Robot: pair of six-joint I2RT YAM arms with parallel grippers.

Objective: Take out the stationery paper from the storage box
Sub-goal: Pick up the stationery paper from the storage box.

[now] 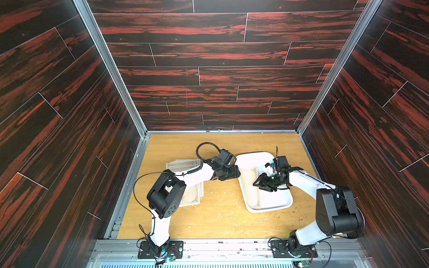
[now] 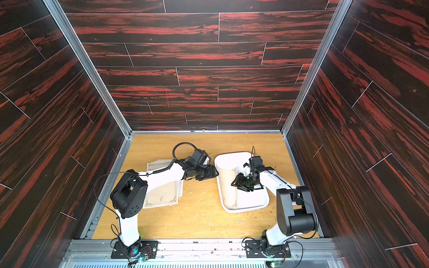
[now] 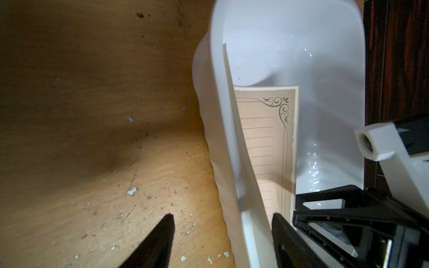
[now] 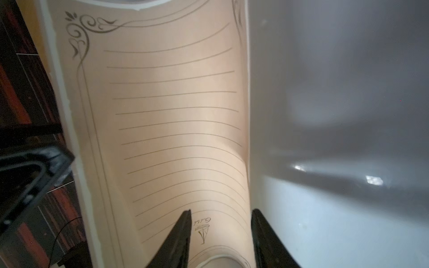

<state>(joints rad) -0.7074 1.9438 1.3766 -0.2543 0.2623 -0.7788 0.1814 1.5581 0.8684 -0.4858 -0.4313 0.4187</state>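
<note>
The white storage box (image 1: pixel 271 208) (image 2: pixel 246 208) sits right of centre on the wooden table. One sheet of stationery paper (image 1: pixel 249 190) (image 4: pixel 174 104), cream with ruled lines and corner flourishes, bows up inside it against the left wall. My right gripper (image 1: pixel 256 183) (image 4: pixel 220 212) is inside the box and open. One finger rests on the sheet's face, and the other stands just past its edge over the box floor (image 4: pixel 336 208). My left gripper (image 1: pixel 239 173) (image 3: pixel 222 215) is open astride the box's left wall, one finger over the table, one inside beside the sheet (image 3: pixel 262 139).
A fanned stack of similar sheets (image 1: pixel 190 197) (image 2: pixel 162 195) lies on the table at the left, partly under my left arm. Small white crumbs (image 3: pixel 132 191) are scattered over the wood. Dark panelled walls close in the table on three sides.
</note>
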